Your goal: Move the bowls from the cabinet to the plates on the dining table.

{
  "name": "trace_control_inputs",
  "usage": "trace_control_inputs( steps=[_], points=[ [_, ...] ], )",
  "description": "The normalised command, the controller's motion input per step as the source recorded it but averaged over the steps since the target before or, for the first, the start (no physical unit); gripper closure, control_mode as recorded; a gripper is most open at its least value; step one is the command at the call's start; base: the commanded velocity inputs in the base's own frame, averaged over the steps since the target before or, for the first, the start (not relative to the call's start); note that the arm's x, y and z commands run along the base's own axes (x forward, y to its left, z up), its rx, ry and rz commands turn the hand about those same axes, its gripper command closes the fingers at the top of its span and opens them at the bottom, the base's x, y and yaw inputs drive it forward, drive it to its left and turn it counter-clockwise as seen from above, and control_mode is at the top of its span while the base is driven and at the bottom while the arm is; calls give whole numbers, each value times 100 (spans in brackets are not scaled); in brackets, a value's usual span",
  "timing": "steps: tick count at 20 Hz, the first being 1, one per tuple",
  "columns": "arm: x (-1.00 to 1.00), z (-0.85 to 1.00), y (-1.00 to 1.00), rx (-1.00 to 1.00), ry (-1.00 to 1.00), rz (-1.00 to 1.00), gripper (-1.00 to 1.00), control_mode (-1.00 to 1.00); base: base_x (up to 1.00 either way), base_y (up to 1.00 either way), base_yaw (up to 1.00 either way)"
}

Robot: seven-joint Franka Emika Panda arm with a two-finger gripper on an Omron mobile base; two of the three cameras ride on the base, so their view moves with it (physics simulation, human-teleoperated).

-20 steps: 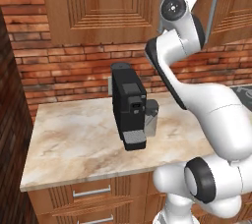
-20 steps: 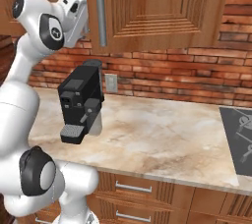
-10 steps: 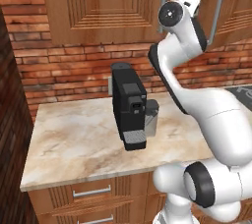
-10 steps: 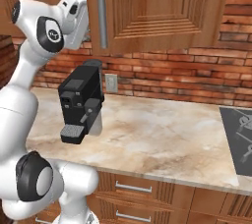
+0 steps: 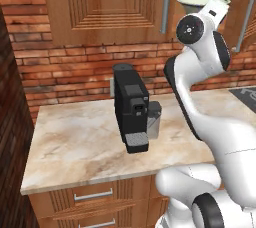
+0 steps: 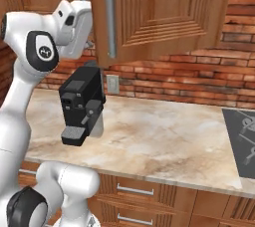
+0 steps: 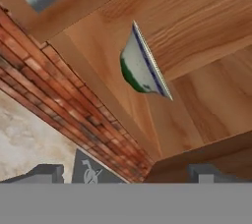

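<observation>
At the far left of the marble counter there is only bare stone, with a red brick wall behind it and wooden drawers with short handles under its front edge. Further right, near the middle of the counter and close to the wall, stands a black coffee machine, and a small wall socket sits on the bricks just behind it. Above the coffee machine hangs the brown cabinet, and its panelled door with a long grey bar handle stands swung out toward the room. To the right of the coffee machine the white arm rises from below and bends up to the cabinet, so its hand is at the level of the shelf. There, just above the arm's last joint, a pale bowl rests on the cabinet floor. From the hand's camera a white bowl with a blue rim and a green patch is seen inside the wooden cabinet, well ahead of the gripper. The fingers are spread fully wide and hold nothing. At the far right of the counter, well away from the coffee machine, a black hob is set into the stone.
</observation>
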Motion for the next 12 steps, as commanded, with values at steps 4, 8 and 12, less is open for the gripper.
trace_control_inputs(
  steps=[4,8,12],
  points=[
    [-45,0,-81,16,-7,-13,-100,-100,0,0,0],
    [-39,7,-98,18,-7,-14,-100,-100,0,0,0],
    [-41,8,-100,21,-8,-15,-100,-100,0,0,0]
  ],
)
